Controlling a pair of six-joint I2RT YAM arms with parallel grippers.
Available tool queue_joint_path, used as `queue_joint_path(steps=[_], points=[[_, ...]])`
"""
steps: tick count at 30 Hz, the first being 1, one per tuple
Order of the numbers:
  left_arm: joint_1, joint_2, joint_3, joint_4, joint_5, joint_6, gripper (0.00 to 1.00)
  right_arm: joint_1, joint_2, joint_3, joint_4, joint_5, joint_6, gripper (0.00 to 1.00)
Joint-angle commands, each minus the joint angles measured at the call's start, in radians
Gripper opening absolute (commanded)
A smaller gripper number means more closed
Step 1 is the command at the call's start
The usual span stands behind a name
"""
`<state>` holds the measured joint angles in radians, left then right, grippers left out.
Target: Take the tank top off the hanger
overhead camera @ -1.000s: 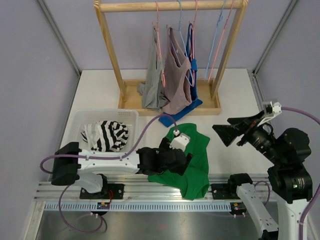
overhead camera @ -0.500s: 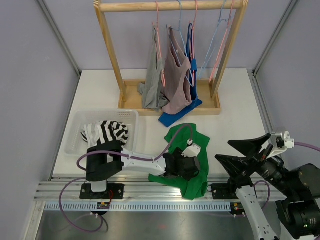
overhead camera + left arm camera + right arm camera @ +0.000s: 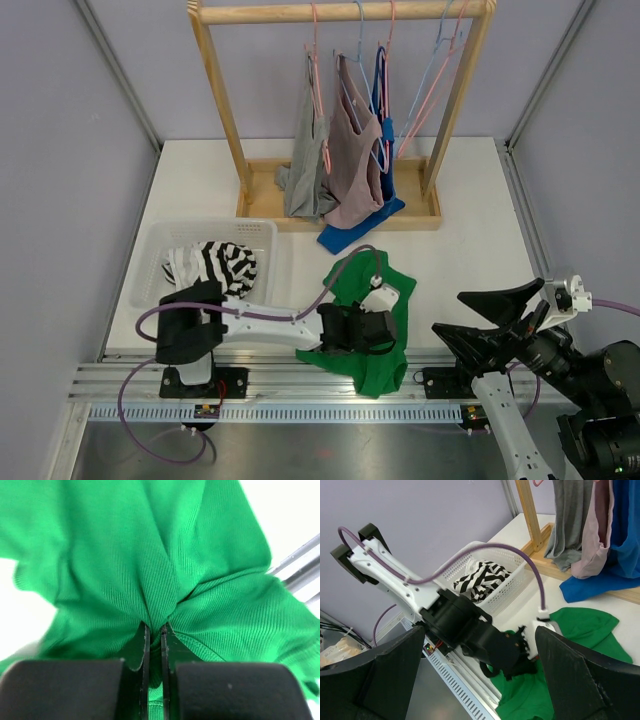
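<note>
The left gripper (image 3: 155,630), nearer, has its jaws pinched on a fold of the green tank top (image 3: 372,285), crumpled at the bench's (image 3: 470,200) near edge, basket (image 3: 215,223) to its left; the right gripper (image 3: 447,313) hangs just right, jaws wide

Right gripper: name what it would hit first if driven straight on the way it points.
Most likely the left arm, near its wrist, which sits centred ahead of the open right gripper. The green top lies below it; depth is unclear, so it could come first.
</note>
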<state>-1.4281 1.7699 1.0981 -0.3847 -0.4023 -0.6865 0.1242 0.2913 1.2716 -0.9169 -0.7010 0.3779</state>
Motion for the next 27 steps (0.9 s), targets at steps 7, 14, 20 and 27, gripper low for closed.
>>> queue_joint_path(steps=[7,14,20,27], points=[[0.001,-0.421,0.152,-0.458,-0.354,-0.056,0.00,-0.005,-0.001,0.032,-0.004,-0.005,-0.025,1.00],[0.066,-0.582,0.348,-0.773,-0.526,-0.084,0.00,-0.005,0.006,0.046,0.009,0.014,-0.027,0.99],[0.283,-0.728,0.355,-0.836,-0.508,0.010,0.00,-0.003,0.023,0.064,0.023,0.015,-0.019,1.00],[0.688,-0.862,0.185,-0.700,-0.305,0.182,0.00,-0.005,0.066,0.071,0.078,0.011,0.001,1.00]])
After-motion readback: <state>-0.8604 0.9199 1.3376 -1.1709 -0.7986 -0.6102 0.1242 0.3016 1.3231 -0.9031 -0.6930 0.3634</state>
